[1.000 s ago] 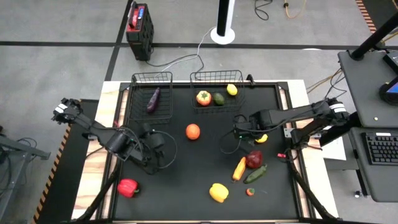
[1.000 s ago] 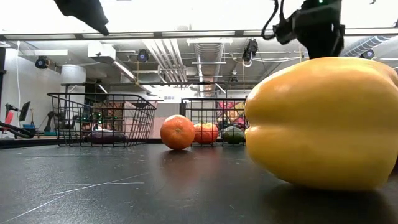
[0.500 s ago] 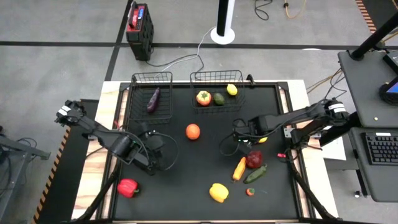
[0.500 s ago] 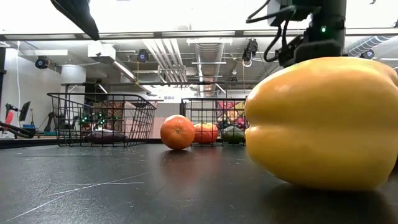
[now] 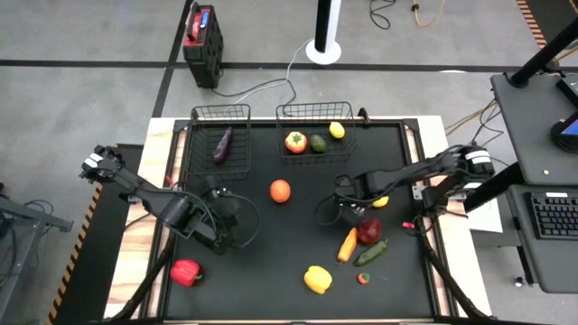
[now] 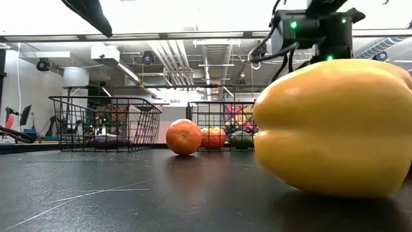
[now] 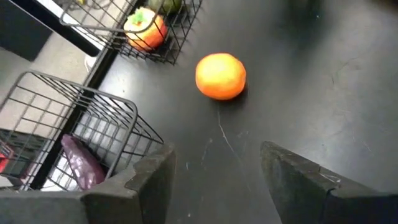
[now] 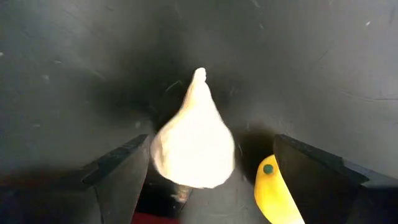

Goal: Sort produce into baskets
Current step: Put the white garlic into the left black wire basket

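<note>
Right pincer [image 8: 199, 180]: fingers spread wide on either side of the white garlic bulb [image 8: 194, 140], which lies on the black surface [image 5: 289, 262]; nothing is pinched yet. The straddle looks like the set-up for a grab.
Right arm pose: reaches in from the right edge and bends low over the middle-right of the surface, wrist pointing down, just beside the small yellow pepper [image 5: 381, 200].
Left pincer [image 7: 214, 180]: spread and empty, aimed toward the orange [image 7: 221, 76], which sits well apart from it.
Left arm pose: folded low over the left part of the surface, waiting.
Narrow basket [image 5: 219, 113]: at the far left; holds the purple eggplant [image 5: 222, 144] alone, seemingly the vegetable side.
Wide basket [image 5: 314, 110]: at the far middle; holds a tomato-like fruit [image 5: 295, 142], an avocado [image 5: 318, 143] and a lemon [image 5: 337, 130].
Unsorted produce: orange mid-surface; carrot [image 5: 348, 245], dark red pepper [image 5: 368, 231] and cucumber [image 5: 370, 253] clustered near the right pincer; big yellow pepper [image 5: 317, 279] at the near edge; red pepper [image 5: 185, 271] on the black surface at the near left.
Judgement: sorting is under half done; the garlic seems next.
</note>
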Tool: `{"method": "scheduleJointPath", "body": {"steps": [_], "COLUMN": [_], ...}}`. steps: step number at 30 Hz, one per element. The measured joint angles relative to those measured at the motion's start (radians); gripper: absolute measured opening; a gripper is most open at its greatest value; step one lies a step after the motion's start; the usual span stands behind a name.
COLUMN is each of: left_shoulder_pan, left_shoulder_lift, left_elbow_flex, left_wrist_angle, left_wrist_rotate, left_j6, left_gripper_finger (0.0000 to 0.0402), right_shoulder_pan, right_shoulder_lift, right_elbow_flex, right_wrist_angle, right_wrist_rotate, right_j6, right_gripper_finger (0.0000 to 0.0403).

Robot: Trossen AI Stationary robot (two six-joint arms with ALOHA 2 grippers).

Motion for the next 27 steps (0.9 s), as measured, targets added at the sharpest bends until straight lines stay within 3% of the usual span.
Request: {"method": "scheduleJointPath", "body": {"steps": [9,22,27], "left_shoulder_pan": [0.0,-0.002,-0.017], "left_shoulder_lift": [0.0,-0.001,-0.001], "left_elbow_flex": [-0.003,-0.102,-0.132], "left_wrist_angle": [0.009,0.056,0.121], "left_wrist_rotate": [-0.02,-0.019,-0.02], "left_j6": [0.0,0.001,0.024], "left_gripper_finger": [0.0214,0.0214,0.0214], "right_shoulder_pan": [0.0,0.003,0.003], "right_shoulder_lift": [0.095,0.068,0.036], "right_elbow_flex": [0.018,0.036,0.037], "right_wrist_angle": [0.011,0.022,0.055], "right_wrist_rotate": [-0.003,-0.003,0.004], "right_j6": [-0.002,-0.003,-0.01], "right_gripper_finger": [0.0295,0.0148,0.0146]}}
